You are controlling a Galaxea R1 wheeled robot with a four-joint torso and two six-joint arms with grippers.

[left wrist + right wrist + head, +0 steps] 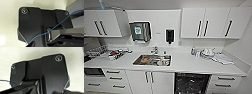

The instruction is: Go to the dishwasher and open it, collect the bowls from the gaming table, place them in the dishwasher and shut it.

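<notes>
- The dishwasher (191, 83) sits at the lower right of the frame under the worktop (189, 63); its dark inside shows, so it seems open already.
- The step in hand is probably fetching the bowls.
- The sink (152, 60) holds dishes at centre.
- Whether either gripper is wide or narrow, I cannot tell.

Dishwasher (192, 83) — dark opening under the white counter; racks dimly visible inside.
</notes>
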